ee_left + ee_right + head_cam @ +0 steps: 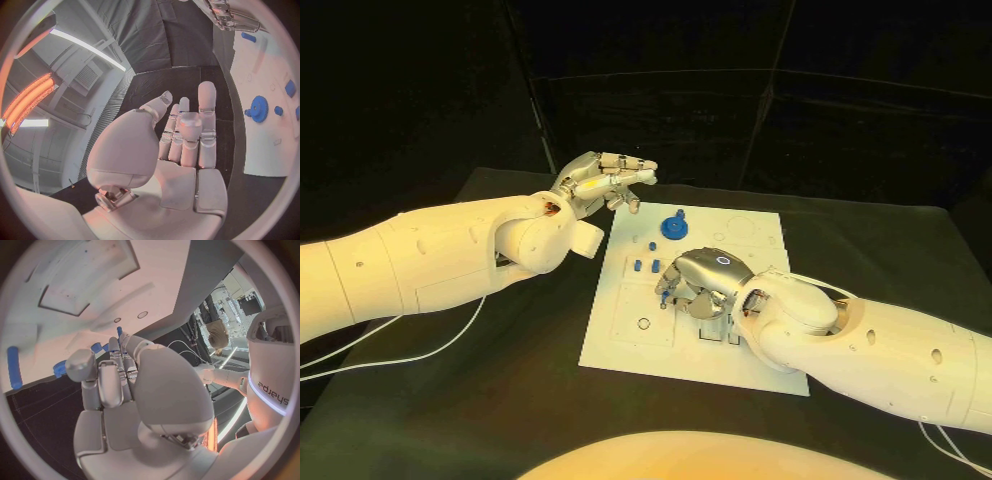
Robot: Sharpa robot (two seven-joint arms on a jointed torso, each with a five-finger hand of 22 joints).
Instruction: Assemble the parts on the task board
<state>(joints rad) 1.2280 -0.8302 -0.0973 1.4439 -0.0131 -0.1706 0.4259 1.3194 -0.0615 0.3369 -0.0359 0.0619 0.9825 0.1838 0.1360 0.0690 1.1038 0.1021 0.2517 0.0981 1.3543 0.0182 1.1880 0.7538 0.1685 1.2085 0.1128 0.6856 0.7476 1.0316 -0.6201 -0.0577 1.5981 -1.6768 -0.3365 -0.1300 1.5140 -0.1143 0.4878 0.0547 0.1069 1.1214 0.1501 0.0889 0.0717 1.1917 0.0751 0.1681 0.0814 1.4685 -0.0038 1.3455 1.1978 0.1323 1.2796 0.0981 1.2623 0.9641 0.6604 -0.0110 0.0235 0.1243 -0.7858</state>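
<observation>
Small blue parts (646,262) lie and stand near the middle of the white board (625,340) on the black table (473,400), with a blue gear (675,226) standing at the board's far side, left of centre. The right hand (701,284) hovers low over the board just right of the small parts, palm down, fingers curled toward them. In the right wrist view its fingertips (119,340) hover near several blue pieces, one (119,331) held between them.

The left hand (600,182) hangs above the board's far left corner, apart from the gear and touching nothing; the left wrist view shows its fingers (206,107) close together, one clearly bent, palm empty, with the gear (257,108) off to their side.

The step in hand looks like the right hand picking up or seating one small part mid-board. Assembly seems at an early stage, with several pieces loose and board recesses unfilled. The next move likely calls for lowering the piece already in the fingers into place, then letting go.
</observation>
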